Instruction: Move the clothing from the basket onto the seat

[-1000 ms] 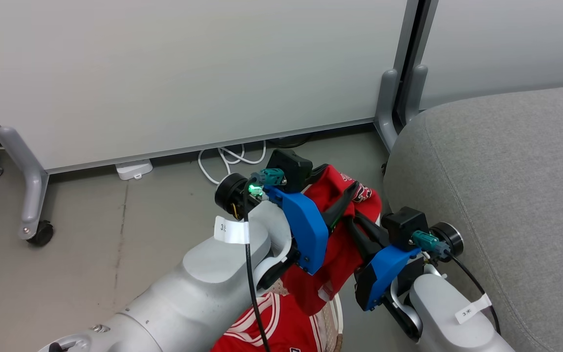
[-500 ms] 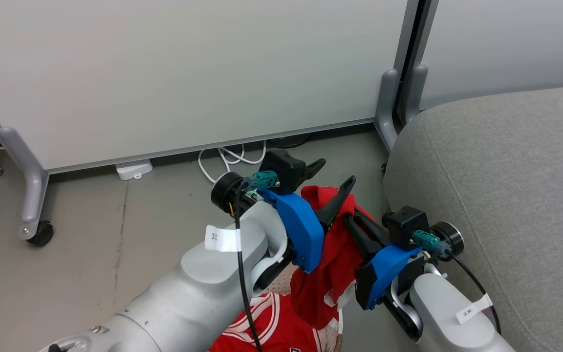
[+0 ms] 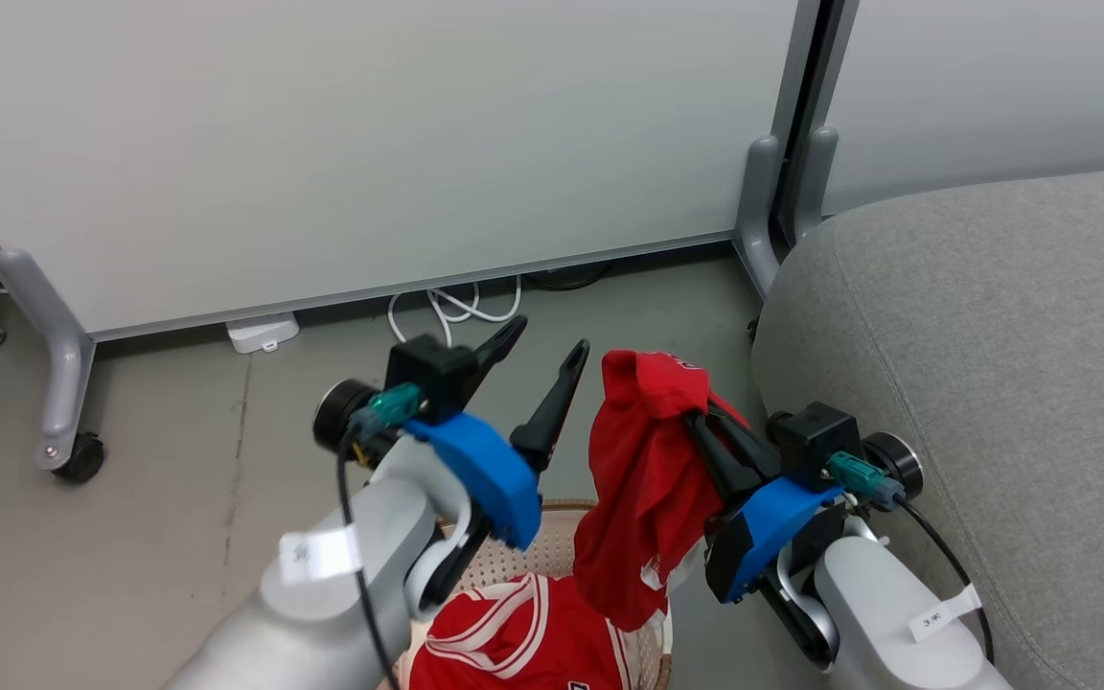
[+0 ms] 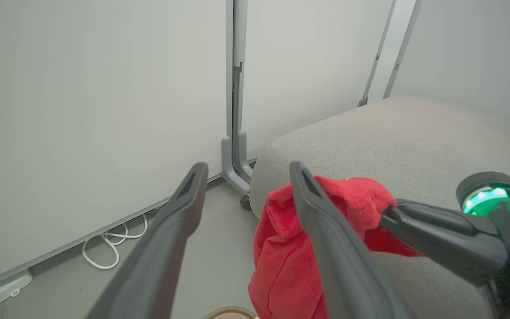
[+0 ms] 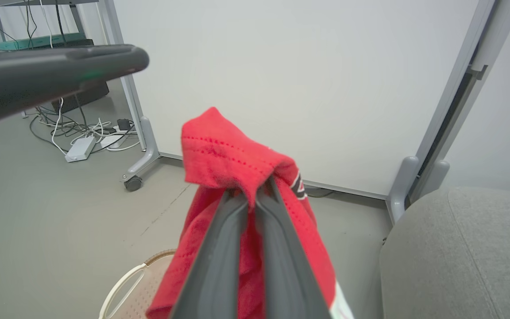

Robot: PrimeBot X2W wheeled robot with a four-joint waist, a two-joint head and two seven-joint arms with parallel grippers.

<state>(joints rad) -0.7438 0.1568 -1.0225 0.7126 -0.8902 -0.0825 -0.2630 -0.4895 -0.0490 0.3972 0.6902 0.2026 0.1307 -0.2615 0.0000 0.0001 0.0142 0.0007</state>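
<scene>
White partition panels (image 3: 322, 144) and a grey floor (image 3: 178, 460) are seen in the head view. The left gripper (image 3: 549, 337) is spread wide and empty; the right gripper (image 3: 701, 422) is clamped on a red garment (image 3: 643, 498) held up over the basket (image 3: 557, 541), where a second red garment (image 3: 523, 642) is seen. The seat (image 3: 993, 335) is found just to the right. In the left wrist view, parted fingers (image 4: 326, 230) are shown beside the red garment. In the right wrist view, fabric is pinched between closed fingers (image 5: 219, 266).
</scene>
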